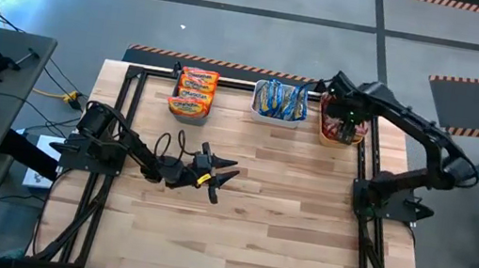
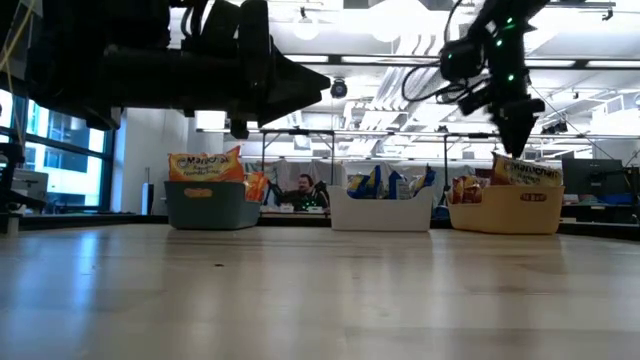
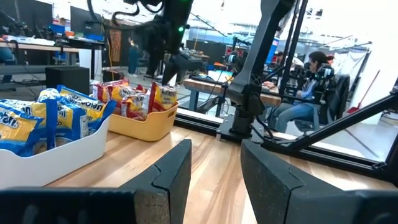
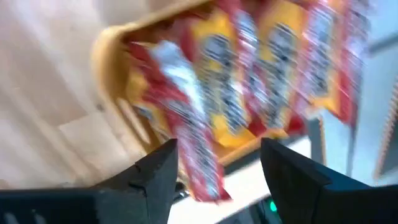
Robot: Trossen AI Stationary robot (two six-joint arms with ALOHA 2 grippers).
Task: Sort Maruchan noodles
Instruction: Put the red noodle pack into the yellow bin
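Over the orange bin (image 1: 342, 130) at the table's (image 1: 284, 217) far right corner hangs the right gripper (image 1: 348, 120), fingers spread and empty, red noodle packets (image 4: 249, 81) directly below it. Left gripper (image 1: 226, 172) waits mid-table, half spread, holding nothing. Every packet visible already sits in a bin.

Both arms were chunky matte black with looped black cables along the joints, the left gripper (image 1: 226, 176) had a yellow band near its wedge-shaped fingers (image 3: 171, 180), and the right gripper (image 2: 518, 135) showed little green lights on its wrist.
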